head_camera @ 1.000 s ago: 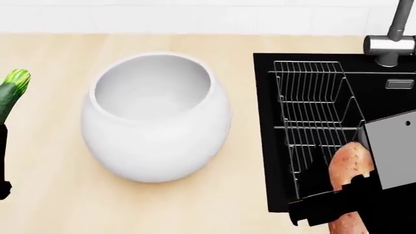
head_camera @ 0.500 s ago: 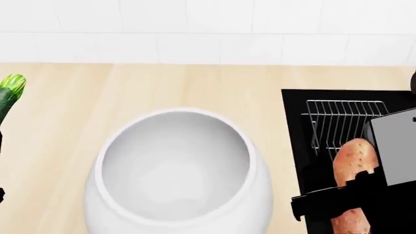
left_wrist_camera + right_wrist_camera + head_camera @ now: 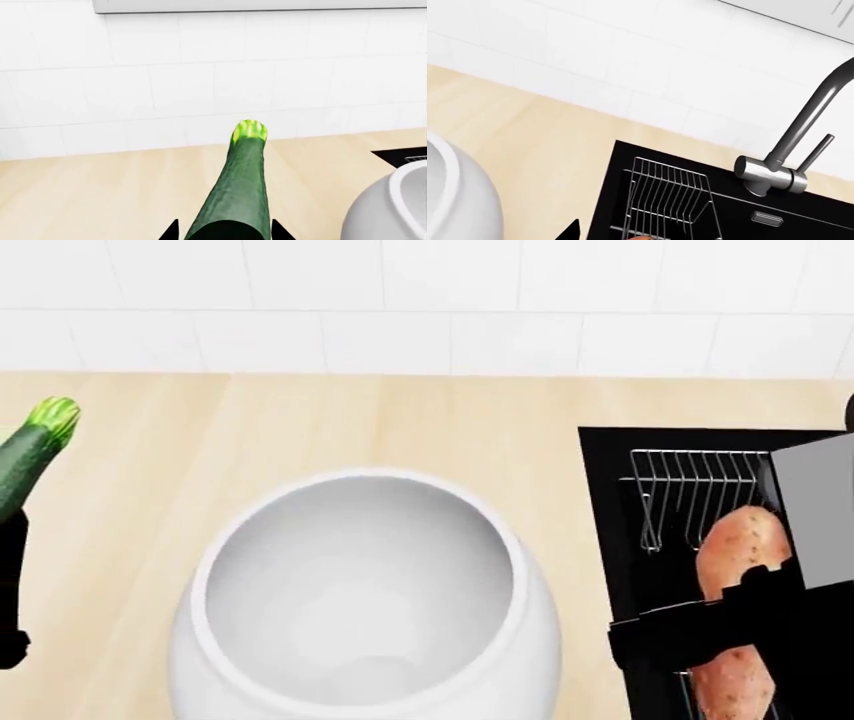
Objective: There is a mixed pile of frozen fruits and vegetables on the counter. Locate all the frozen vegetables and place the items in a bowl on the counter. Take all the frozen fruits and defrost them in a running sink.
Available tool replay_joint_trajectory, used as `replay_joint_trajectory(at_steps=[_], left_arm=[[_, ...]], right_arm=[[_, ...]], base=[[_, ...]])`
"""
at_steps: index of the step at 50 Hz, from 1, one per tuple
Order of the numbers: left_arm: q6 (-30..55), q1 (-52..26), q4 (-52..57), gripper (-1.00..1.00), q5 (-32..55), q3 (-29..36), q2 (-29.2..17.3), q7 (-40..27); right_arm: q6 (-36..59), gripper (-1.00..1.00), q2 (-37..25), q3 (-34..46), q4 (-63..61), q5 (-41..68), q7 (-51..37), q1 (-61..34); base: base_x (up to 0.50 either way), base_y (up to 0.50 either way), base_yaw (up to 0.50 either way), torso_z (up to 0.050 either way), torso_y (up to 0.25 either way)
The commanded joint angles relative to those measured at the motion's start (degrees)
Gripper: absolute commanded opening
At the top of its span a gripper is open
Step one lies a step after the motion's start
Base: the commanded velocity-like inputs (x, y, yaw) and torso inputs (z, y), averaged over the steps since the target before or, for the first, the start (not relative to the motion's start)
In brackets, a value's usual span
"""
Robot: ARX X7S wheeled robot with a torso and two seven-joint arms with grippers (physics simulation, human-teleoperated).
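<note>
Bowl [image 3: 367, 640] between zucchini [image 3: 34, 455] and sink [image 3: 627, 530]

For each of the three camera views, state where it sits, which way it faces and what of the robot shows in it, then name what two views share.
Head view: on the robot's head, looking down on the counter, bowl and sink; both grippers show, left gripper with the zucchini, right gripper with the sweet potato.
Left wrist view: near the left gripper, looking along the zucchini toward the tiled wall; only finger tips show.
Right wrist view: near the right gripper, facing the wire rack and faucet; a finger tip shows.
Shared: all three show the bowl.
</note>
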State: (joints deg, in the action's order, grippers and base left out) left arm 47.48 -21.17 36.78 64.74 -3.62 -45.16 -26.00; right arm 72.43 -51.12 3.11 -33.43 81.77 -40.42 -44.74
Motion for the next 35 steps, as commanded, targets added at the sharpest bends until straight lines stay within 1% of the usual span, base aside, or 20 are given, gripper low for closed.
replay_joint_trajectory(at_steps=[1,2,5,7,9,11,14,15,16,17,18,19,20,21,22,23,26,30,33,35], left_arm=[[0.12,-0.75,0.02,-1.00,0.66,0.10,-0.15,-0.53],[-0.45,1.99,1.12,-1.00,2.38,-3.01,-1.97,0.32],[0.18,0.20,1.02,-1.00,2.37,-1.61,-1.31,-0.47],[0.02,0.46,1.15,-1.00,2.30,-1.68,-1.34,-0.29],[0.03,-0.09,0.86,-1.00,1.96,-1.02,-0.85,-0.37],[0.08,-0.39,0.74,-1.00,1.76,-0.53,-0.59,-0.33],[0.67,-2.07,0.37,-1.00,1.73,0.56,-0.18,-0.71],[0.70,-2.42,0.25,-1.00,1.52,0.88,0.06,-0.83],[0.68,-2.51,0.21,-1.00,1.37,1.05,0.15,-0.81],[0.67,-2.69,0.12,-1.00,1.41,1.15,0.30,-0.86],[0.69,-2.82,0.13,-1.00,1.45,1.19,0.35,-0.93],[0.68,-3.18,-0.09,-1.00,1.24,1.58,0.70,-0.95],[0.58,-3.11,-0.12,-1.00,1.06,1.71,0.79,-0.85],[0.49,-3.05,-0.10,-1.00,0.95,1.82,0.86,-0.71],[0.57,-3.23,-0.05,-1.00,1.04,1.83,0.77,-0.73],[0.64,-3.40,-0.03,-1.00,1.11,1.87,0.75,-0.82],[0.58,-3.80,-0.31,-1.00,0.66,2.58,1.31,-0.78],[-0.26,-3.22,-0.21,-1.00,0.07,2.73,1.89,-0.35],[-0.48,-2.16,0.43,-1.00,0.74,1.60,0.83,0.10],[-0.82,-1.69,0.27,-1.00,0.38,1.44,0.70,0.48]], right_arm=[[5.71,-1.00,0.59,3.92,4.53,5.01,-1.30,-11.97],[7.33,-1.00,0.91,5.39,6.32,5.10,-0.71,-15.69],[12.16,-1.00,2.35,9.21,11.45,8.15,0.27,-25.88],[16.53,-1.00,4.47,14.23,16.51,8.73,2.64,-34.89],[17.27,-1.00,5.68,21.40,21.43,7.78,7.37,-43.14],[17.20,-1.00,6.37,27.80,24.63,6.74,12.85,-49.35],[16.87,-1.00,10.22,38.62,32.00,-2.75,27.60,-62.11],[17.03,-1.00,11.11,44.89,32.68,-6.29,34.38,-66.16],[16.56,-1.00,11.79,46.70,33.93,-6.89,37.04,-67.22],[15.70,-1.00,13.82,47.95,37.34,-7.84,39.92,-68.60],[14.60,-1.00,14.37,50.79,37.43,-10.13,43.44,-70.04],[12.84,-1.00,16.93,53.12,41.26,-12.62,48.15,-72.84],[11.70,-1.00,17.82,53.96,42.65,-13.66,50.20,-73.93],[11.28,-1.00,20.16,54.13,47.20,-14.22,52.01,-75.44],[10.20,-1.00,21.60,56.73,48.96,-15.71,56.81,-77.28],[9.13,-1.00,22.94,57.84,51.19,-16.97,59.02,-78.51],[3.78,-1.00,30.42,64.24,64.50,-22.84,71.06,-82.42],[-0.31,-1.00,37.55,66.45,75.99,-24.75,78.36,-80.72],[-1.91,-1.00,40.56,67.50,78.40,-24.84,80.95,-77.51],[-2.30,-1.00,41.30,67.44,78.50,-24.58,80.97,-76.10]], base=[[0.00,0.00,0.00,0.000,0.000],[0.00,0.00,0.00,0.000,0.000],[0.00,0.00,0.00,0.000,0.000],[0.00,0.00,0.00,0.000,0.000],[0.00,0.00,0.00,0.000,0.000],[0.00,0.00,0.00,0.000,0.000],[0.00,0.00,0.00,0.000,0.000],[0.00,0.00,0.00,0.000,0.000],[0.00,0.00,0.00,0.000,0.000],[0.00,0.00,0.00,0.000,0.000],[0.00,0.00,0.00,0.000,0.010],[0.00,0.00,0.00,0.000,0.000],[0.00,0.00,0.00,0.000,0.000],[0.00,0.00,0.00,0.000,0.000],[0.00,0.00,0.00,0.000,0.000],[0.00,0.00,0.00,0.000,0.000],[0.00,0.00,0.00,0.000,0.000],[0.00,0.00,0.00,0.000,0.000],[0.00,0.00,0.00,0.000,0.000],[0.00,0.00,0.00,0.000,0.000]])
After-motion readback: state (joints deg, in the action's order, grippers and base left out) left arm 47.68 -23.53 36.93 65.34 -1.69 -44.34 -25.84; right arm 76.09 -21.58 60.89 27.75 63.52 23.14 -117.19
